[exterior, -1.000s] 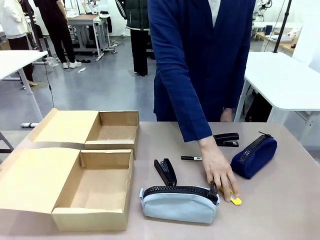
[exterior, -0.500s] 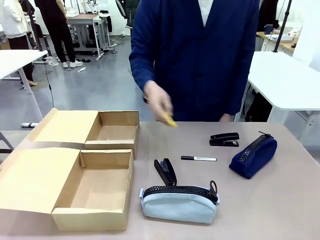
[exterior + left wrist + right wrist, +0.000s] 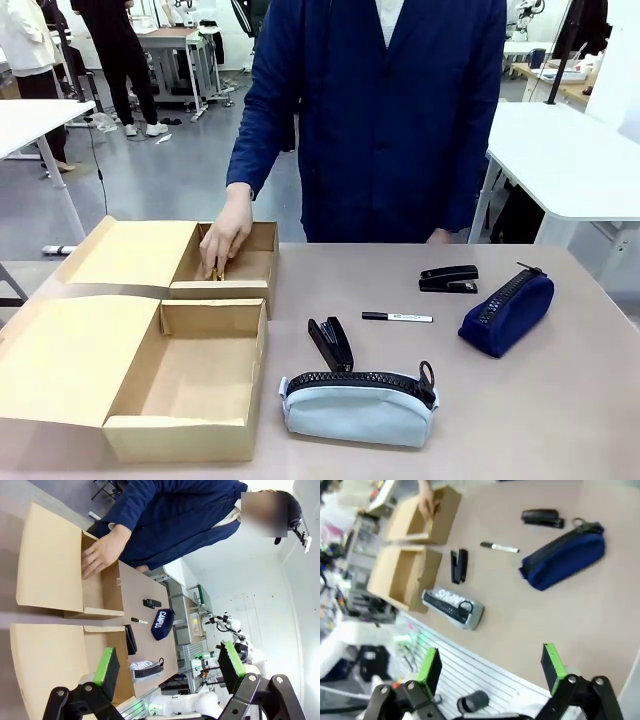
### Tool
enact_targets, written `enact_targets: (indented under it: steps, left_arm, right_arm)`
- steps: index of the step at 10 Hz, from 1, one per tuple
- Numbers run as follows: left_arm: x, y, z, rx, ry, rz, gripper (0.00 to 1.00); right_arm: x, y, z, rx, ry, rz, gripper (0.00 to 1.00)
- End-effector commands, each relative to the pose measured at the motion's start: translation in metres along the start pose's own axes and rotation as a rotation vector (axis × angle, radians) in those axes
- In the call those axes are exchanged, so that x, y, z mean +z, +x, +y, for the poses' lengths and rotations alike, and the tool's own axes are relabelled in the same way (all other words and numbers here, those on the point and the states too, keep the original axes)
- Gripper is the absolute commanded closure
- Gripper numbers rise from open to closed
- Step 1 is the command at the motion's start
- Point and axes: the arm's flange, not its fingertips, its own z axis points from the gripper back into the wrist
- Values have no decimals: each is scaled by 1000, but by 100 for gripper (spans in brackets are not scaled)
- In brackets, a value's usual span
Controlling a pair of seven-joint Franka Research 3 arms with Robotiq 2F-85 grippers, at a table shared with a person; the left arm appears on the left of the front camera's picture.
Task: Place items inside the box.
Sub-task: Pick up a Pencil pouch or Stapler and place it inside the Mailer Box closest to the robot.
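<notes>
On the navy pouch (image 3: 161,625), "CAMPUS" print

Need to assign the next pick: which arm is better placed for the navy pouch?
Right, probably. The navy pouch lies on the table's right side and shows large ahead of the open right pincer; the left wrist view shows it far beyond the boxes.

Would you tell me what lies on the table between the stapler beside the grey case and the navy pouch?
In the front view, the marker lies there, apart from both the stapler and the pouch.
</notes>
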Motion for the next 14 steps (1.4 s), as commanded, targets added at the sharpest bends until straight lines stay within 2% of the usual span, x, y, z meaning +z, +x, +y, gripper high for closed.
enact_targets:
  steps: [1,2,4,6,7,9,10,11,14]
  left_arm:
    - [0,1,-1,-23,-26,-9,0]
    - [0,1,-1,-23,-26,-9,0]
    - [0,1,-1,-23,-26,-9,0]
    - [0,1,-1,-23,-26,-9,0]
    - [0,1,-1,-23,-26,-9,0]
    - [0,1,-1,-23,-26,-9,0]
    - [0,1,-1,-23,-26,-9,0]
    - [0,1,-1,-23,-26,-9,0]
    - [0,1,-1,-23,-26,-9,0]
  right_arm:
    - [-125,-52,43,198,-24,64,0]
    - [-169,-55,66,315,28,161,0]
    - [-250,-68,86,434,-4,251,0]
    - [-291,-92,91,531,-11,409,0]
    - [-232,8,136,432,22,346,0]
    - [-232,8,136,432,22,346,0]
    - [-267,-2,141,469,14,391,0]
    - [-279,-10,160,646,-44,457,0]
    - [-298,-11,173,807,-54,520,0]
